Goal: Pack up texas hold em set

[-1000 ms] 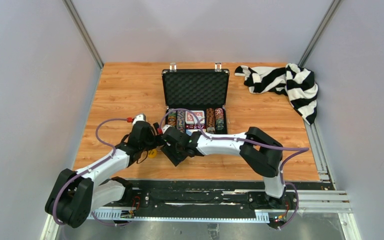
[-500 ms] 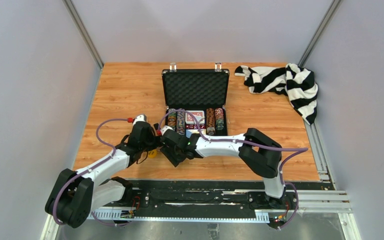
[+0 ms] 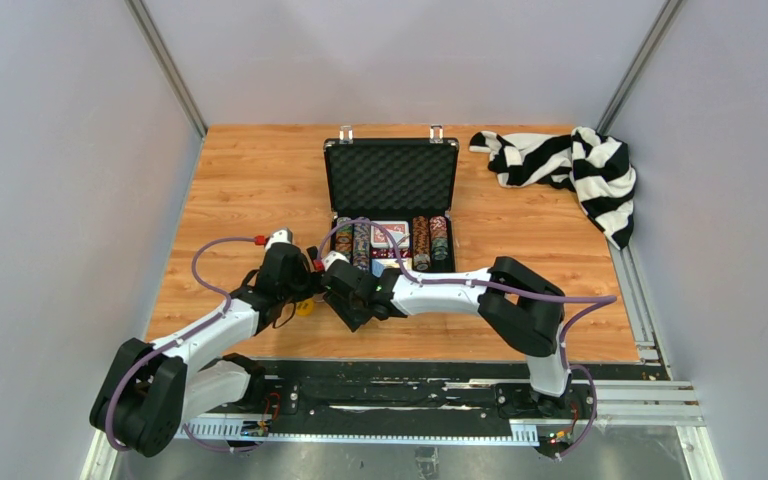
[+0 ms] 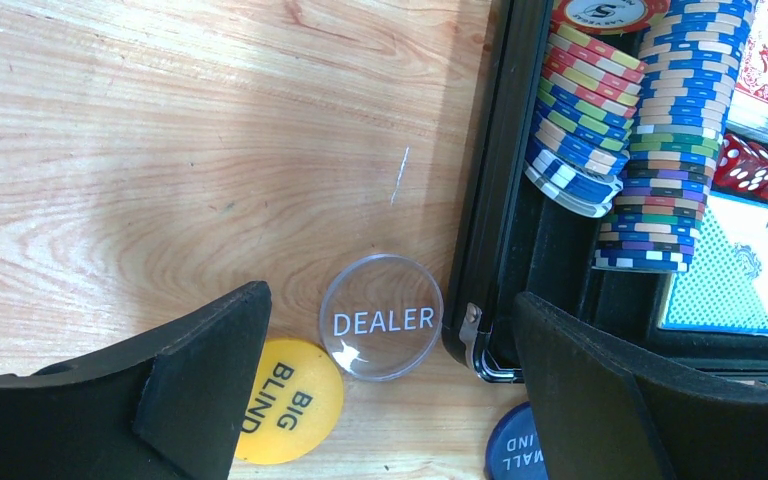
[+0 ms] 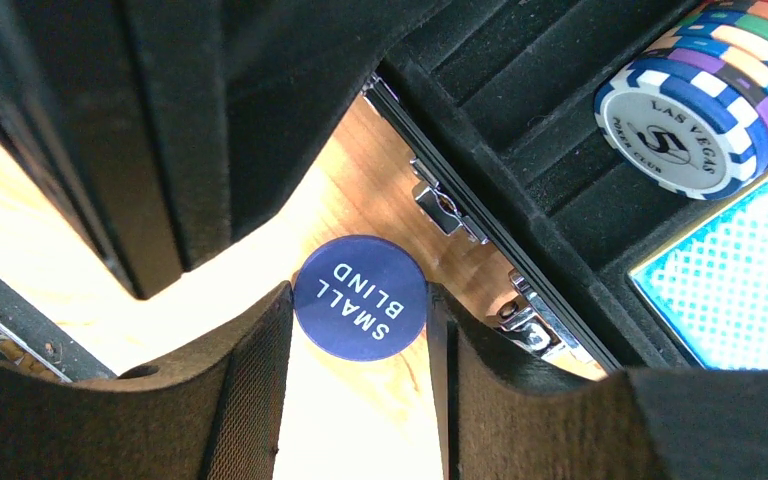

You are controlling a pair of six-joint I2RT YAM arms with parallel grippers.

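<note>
The black briefcase [image 3: 390, 146] lies open at mid-table, with rows of poker chips [image 4: 585, 130], red dice [image 4: 750, 165] and a card deck [image 4: 725, 270] in its base. Three round buttons lie on the wood by its front left corner: a clear DEALER button [image 4: 381, 317], a yellow BIG BLIND button [image 4: 285, 400] and a blue SMALL BLIND button [image 5: 360, 297]. My left gripper [image 4: 392, 300] hovers open over the dealer button, holding nothing. My right gripper [image 5: 358, 300] has its fingertips against both sides of the small blind button, which lies flat beside the case latch [image 5: 445, 210].
A black-and-white striped cloth [image 3: 565, 165] is bunched at the back right corner. Both wrists crowd together in front of the case's left corner [image 3: 335, 262], the left arm's fingers filling the top of the right wrist view. Bare wood stretches to the left of the case.
My right gripper's jaws have narrowed onto the small blind button. Both arms stay almost where they were; the left gripper has not moved.
</note>
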